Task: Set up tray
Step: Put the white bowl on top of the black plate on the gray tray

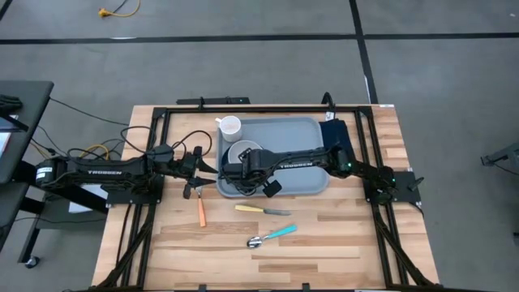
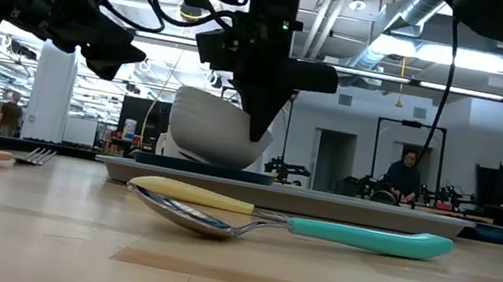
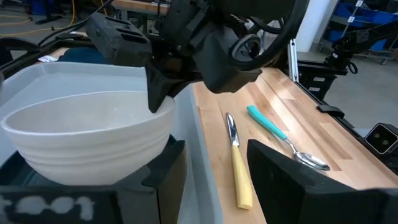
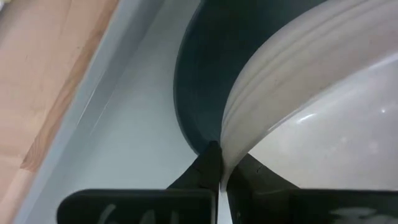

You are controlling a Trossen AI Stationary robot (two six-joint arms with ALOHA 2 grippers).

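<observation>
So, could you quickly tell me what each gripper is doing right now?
Left gripper: open, empty, beside the tray.
Right gripper: shut on the rim of the white bowl, over the dark plate.

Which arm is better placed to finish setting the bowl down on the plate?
The right. Its hand is shut on the white bowl rim, directly over the dark plate on the tray. The left hand waits open beside the tray's edge, holding nothing.
</observation>
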